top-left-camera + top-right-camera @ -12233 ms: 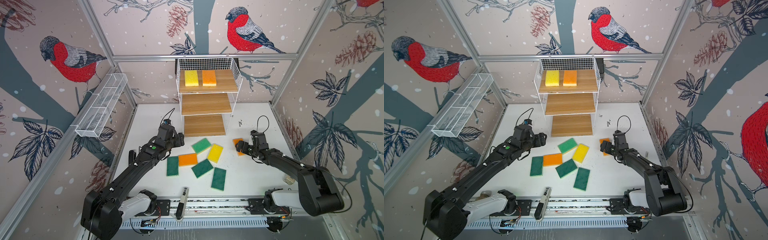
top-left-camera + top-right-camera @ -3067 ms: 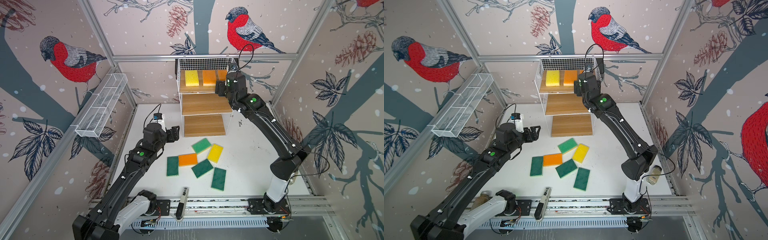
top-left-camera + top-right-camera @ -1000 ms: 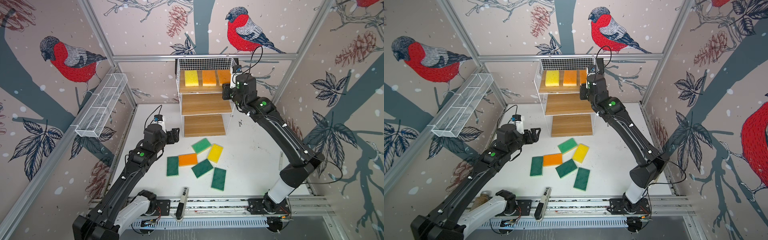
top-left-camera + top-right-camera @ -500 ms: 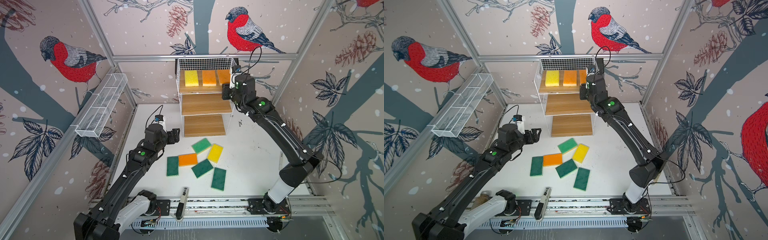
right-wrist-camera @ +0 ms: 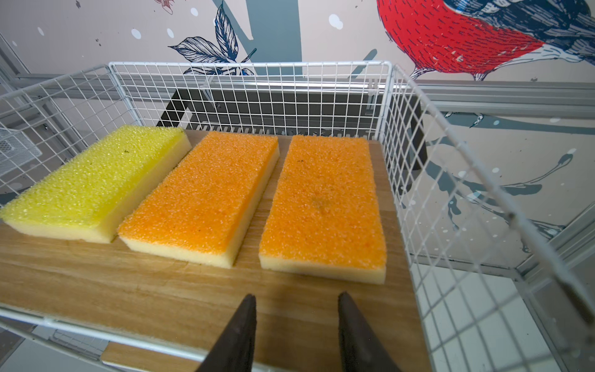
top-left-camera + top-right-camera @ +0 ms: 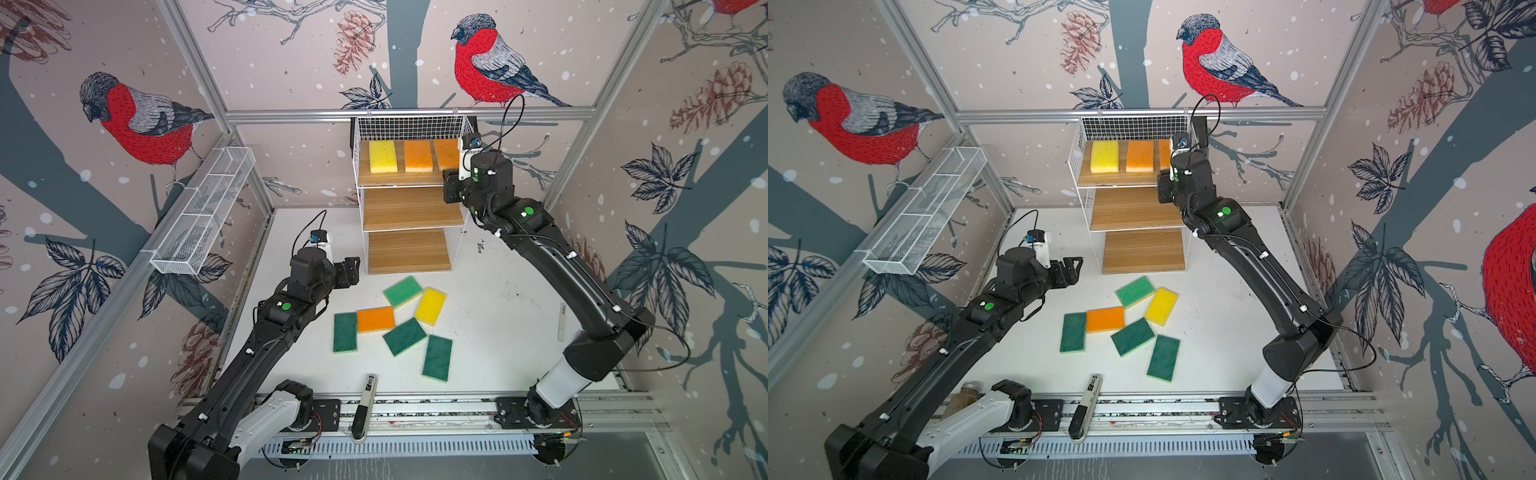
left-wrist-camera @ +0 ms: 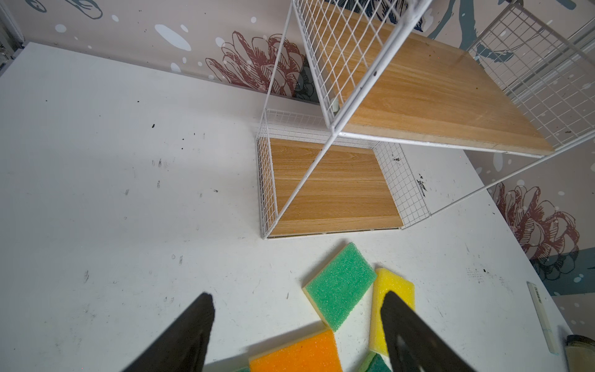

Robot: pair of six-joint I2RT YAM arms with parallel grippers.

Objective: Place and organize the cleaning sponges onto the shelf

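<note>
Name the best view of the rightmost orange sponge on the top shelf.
Right wrist view: the sponge shows whole and close. In both top views the right arm covers part; left wrist view misses it.

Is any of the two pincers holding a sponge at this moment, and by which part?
Nothing is held. The left pincer is open and empty; the right pincer is open too, apart from the nearest orange sponge.

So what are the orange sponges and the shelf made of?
Orange sponges: look like soft foam, pale on the side, with a rough, grainy orange top.
Shelf: boards look like light wood with grain lines, maybe laminate; sides are thin white wire grid.
</note>
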